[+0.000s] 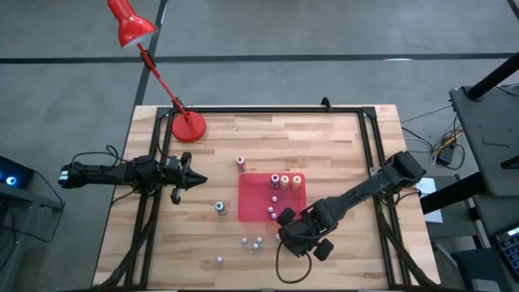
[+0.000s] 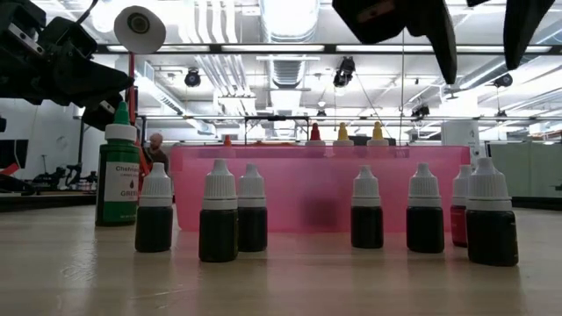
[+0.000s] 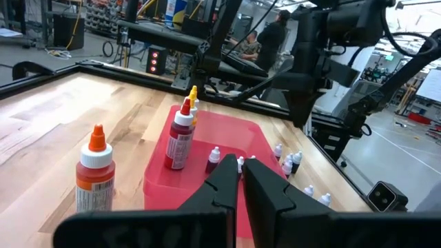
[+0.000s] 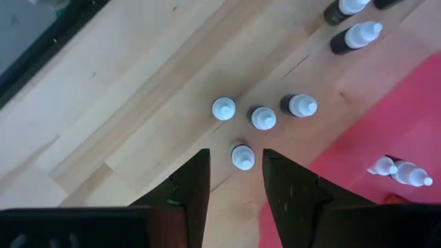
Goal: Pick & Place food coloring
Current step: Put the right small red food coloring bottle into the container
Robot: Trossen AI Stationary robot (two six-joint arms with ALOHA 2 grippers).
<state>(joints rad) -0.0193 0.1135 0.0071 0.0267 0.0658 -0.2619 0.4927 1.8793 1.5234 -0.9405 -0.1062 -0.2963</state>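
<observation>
- Red bin [image 1: 253,188] lies mid-tabletop [image 1: 340,146]. Three coloured bottles [image 1: 285,180] of food coloring stand in a row inside along its far edge. A red-bodied bottle [image 1: 241,162] stands just off its far left corner, and a green bottle [image 1: 220,208] stands on the wood to its left.
- Small dark bottles with white caps [image 4: 262,118] stand in a loose cluster on the wood just near of the bin. They look like food coloring too.
- The step in hand looks like the reach for a pick. The right gripper [image 4: 236,153] hangs over that cluster at the bin's near edge, its fingers [image 4: 194,180] moderately apart and holding nothing.
- One dark bottle [image 4: 241,157] shows right in the gap between those fingers. Its three neighbours stand close by on the far side of it from the gripper.
- The low view shows the fingers well above the caps, so nothing is touched yet.
- Next move, as I judge it: come straight down around that one cap, then close. The neighbours stand close, so a crooked descent could knock one over.
- The left gripper [image 1: 197,179] waits over the left of the tabletop, fingers pressed together, empty.
</observation>
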